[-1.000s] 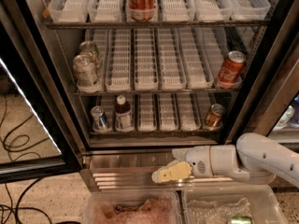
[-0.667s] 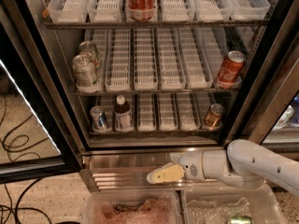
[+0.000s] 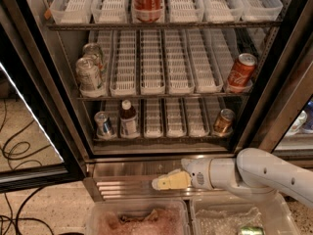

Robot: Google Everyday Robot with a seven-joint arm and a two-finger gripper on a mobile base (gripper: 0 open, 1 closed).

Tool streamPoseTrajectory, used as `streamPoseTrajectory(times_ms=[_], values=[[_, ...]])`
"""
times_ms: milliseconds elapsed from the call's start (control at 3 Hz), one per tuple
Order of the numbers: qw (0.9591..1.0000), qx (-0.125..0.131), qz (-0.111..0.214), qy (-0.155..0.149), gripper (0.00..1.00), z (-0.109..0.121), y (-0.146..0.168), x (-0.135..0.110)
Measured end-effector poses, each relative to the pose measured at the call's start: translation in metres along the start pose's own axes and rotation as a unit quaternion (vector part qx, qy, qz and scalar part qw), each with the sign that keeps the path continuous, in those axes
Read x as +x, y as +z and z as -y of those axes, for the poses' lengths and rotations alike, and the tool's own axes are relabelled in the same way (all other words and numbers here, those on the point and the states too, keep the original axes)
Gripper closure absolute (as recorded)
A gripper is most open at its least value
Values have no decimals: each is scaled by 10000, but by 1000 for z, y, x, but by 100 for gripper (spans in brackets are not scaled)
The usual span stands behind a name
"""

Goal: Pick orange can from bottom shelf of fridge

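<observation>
The orange can (image 3: 224,121) stands upright at the right end of the bottom shelf (image 3: 161,139) of the fridge (image 3: 274,82), whose door is open. It is copper-coloured with a silver top. My gripper (image 3: 164,182), with pale yellow tips on a white arm, is outside the fridge in front of the ribbed steel base. It points left, below the bottom shelf and to the lower left of the orange can, and holds nothing that I can see.
A small silver-and-blue can (image 3: 103,124) and a brown bottle (image 3: 128,119) stand at the shelf's left end. Red cans (image 3: 240,71) and silver cans (image 3: 89,75) sit on upper tiers. Two clear bins (image 3: 137,218) lie below my arm. Cables (image 3: 17,151) trail on the floor at left.
My gripper and forearm have moved left along the front of the steel base. The cans and shelves have not moved.
</observation>
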State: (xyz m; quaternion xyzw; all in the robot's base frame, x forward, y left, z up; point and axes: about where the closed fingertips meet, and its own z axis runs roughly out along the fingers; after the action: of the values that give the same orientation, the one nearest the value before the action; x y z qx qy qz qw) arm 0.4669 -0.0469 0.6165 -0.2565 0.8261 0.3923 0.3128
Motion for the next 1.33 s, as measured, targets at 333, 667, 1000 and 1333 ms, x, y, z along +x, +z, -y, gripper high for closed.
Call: streamPoseTrajectory(times_ms=[333, 667, 1000, 1333], values=[[9981, 540, 227, 184, 0, -36, 22, 6], [9981, 540, 227, 184, 0, -36, 22, 6], [9953, 835, 396, 272, 0, -32, 23, 4], [9863, 1038, 594, 1135, 0, -43, 34, 60]])
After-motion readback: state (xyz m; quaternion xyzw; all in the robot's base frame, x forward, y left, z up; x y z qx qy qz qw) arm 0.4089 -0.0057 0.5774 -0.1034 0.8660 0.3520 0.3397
